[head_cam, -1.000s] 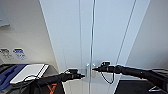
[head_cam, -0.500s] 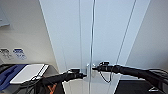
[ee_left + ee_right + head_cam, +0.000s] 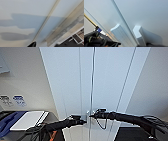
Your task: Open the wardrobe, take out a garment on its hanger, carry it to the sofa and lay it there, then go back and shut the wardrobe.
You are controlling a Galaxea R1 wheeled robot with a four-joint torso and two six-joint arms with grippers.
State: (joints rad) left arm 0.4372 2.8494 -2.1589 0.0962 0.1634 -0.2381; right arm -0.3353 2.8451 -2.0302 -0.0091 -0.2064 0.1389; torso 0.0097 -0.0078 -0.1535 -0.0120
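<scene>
Both grippers, left (image 3: 83,121) and right (image 3: 91,115), reach the closed wardrobe (image 3: 100,84) at its handles (image 3: 121,36); finger spread untellable; opening is in hand, needing a firm hook and outward pull

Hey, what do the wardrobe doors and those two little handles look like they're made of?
The wardrobe doors look like smooth white painted or laminated board: flat, even, slight sheen, no grain. The handles match, white and matte with squared edges, probably painted wood or plastic; the look can't settle which.

Two slim black arms (image 3: 130,117) with looping black cables (image 3: 102,123).
</scene>
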